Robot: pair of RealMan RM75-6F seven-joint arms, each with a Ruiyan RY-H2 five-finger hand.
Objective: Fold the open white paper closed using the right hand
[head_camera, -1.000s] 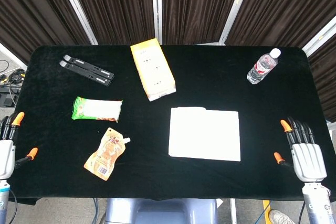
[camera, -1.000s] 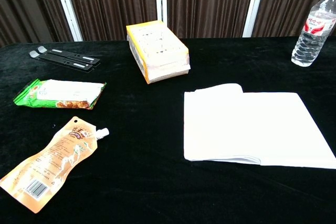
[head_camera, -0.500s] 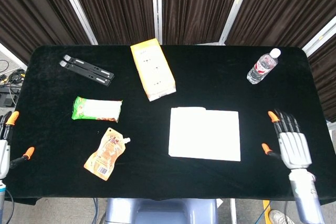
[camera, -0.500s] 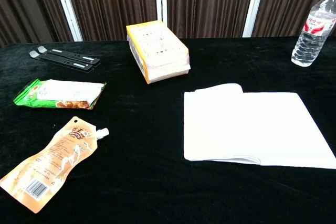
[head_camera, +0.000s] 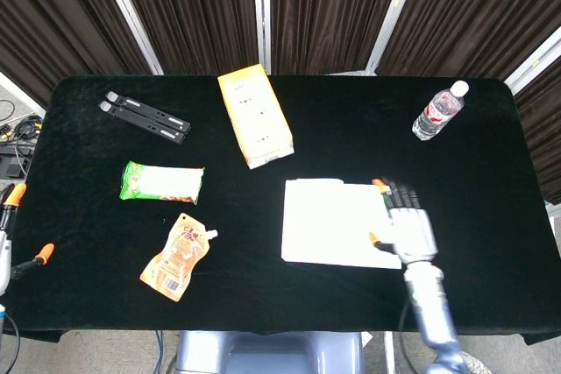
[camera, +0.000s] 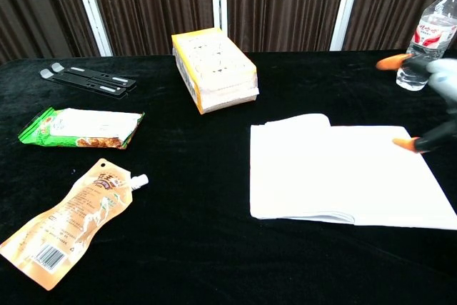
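So the right hand (head_camera: pixel 405 227) is over the right edge of the white paper (head_camera: pixel 337 222), which lies flat near the middle of the black counter (head_camera: pixel 88 129); fingers spread and holding nothing, though I can't really tell whether it's touching the sheet. Looks like the reach-in step. Next it'd need to get fingertips under the left edge and swing it rightward.

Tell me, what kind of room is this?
Probably a robot test room, not a home. A table draped in black cloth stands before dark curtains, with snack packets and white paper laid out for the right robot hand.
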